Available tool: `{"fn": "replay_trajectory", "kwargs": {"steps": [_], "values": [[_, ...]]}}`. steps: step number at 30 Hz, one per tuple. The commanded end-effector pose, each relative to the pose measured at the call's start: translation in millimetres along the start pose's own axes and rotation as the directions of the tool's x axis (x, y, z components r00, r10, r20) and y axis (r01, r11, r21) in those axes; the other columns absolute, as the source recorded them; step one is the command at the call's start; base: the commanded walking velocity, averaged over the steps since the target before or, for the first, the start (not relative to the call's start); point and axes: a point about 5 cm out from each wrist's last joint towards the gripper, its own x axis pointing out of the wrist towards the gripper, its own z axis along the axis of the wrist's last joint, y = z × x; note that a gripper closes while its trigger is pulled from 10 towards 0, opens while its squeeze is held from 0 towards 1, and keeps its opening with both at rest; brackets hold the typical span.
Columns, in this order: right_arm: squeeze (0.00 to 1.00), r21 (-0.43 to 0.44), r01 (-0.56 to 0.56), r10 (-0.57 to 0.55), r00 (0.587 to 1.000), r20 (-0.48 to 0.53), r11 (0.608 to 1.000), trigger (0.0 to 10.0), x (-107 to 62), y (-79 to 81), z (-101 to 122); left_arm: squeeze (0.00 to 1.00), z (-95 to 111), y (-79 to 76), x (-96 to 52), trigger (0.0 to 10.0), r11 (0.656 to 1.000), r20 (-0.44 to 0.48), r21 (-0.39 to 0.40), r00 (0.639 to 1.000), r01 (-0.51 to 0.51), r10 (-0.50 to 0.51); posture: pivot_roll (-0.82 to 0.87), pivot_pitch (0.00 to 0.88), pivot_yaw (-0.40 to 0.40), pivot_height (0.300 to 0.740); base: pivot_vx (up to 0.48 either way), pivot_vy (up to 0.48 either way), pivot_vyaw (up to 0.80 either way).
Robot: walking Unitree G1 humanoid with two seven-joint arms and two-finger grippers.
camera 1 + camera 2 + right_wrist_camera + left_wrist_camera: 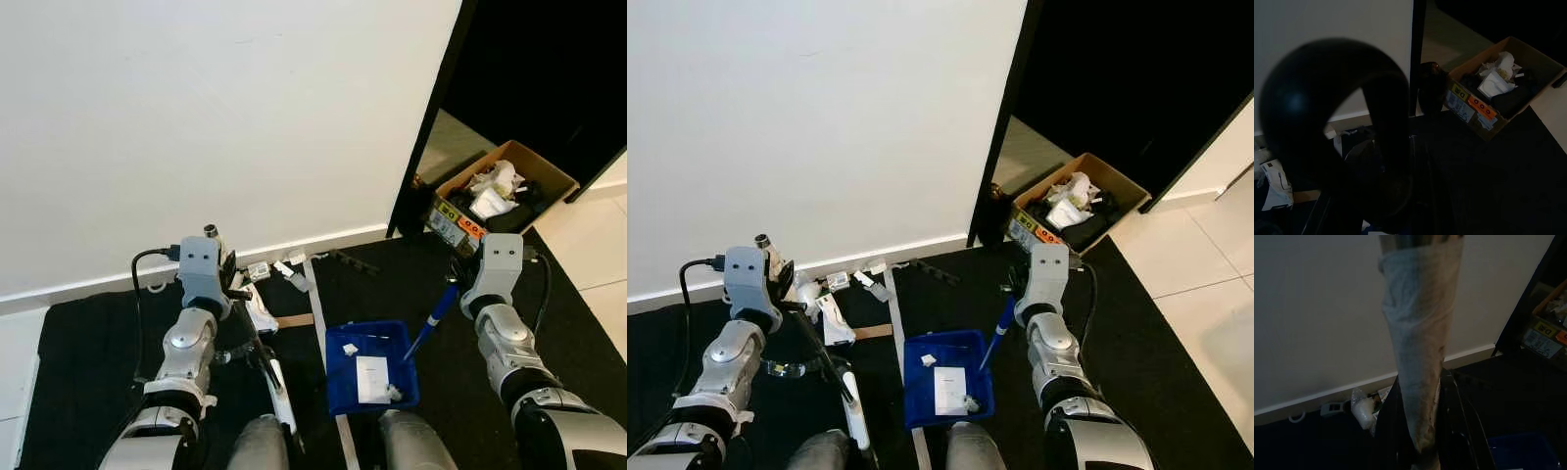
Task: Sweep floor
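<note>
Your left gripper (233,284) is clenched on the broom (271,370), whose taped handle rises straight out from between its jaws; the white-ended shaft slants back toward your feet. Your right gripper (455,275) grasps the blue handle of the dustpan (370,380), which lies on the black mat (411,284) below those jaws, holding paper scraps. Just beyond the left jaws, litter (265,270) sits along the baseboard. Farther past the right jaws stands a cardboard box (505,194) of rubbish.

blue dustpan (370,377) | on black floor (paper scraps (372,378) inside)
</note>
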Motion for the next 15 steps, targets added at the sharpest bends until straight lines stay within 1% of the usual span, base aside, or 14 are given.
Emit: {"fn": "replay_trajectory", "kwargs": {"steps": [1,7,15], "values": [[0.0,0.034,0.021,-0.021,1.0,-0.009,0.999,10.0,-0.1,-1.2,-1.3,0.0,-6.2,-2.7,-3.1,10.0,1.0,-0.027,-0.011,1.0,0.014,-0.014,0.06,0.024,-0.002,0.74,0.0,0.0,0.0],[0.0,0.034,0.018,-0.018,1.0,-0.01,0.999,10.0,-0.5,0.0,-2.2,0.0,-8.6,-1.8,-4.8,10.0,1.0,-0.036,0.001,0.999,0.005,-0.005,0.06,0.027,-0.003,0.74,0.0,0.0,0.0],[0.0,0.033,0.019,-0.019,1.0,-0.008,0.999,10.0,1.0,-0.4,0.0,0.0,-7.2,-2.1,-4.8,10.0,1.0,-0.023,0.003,1.0,0.011,-0.011,0.07,0.025,-0.003,0.74,0.0,0.0,0.0]]}}
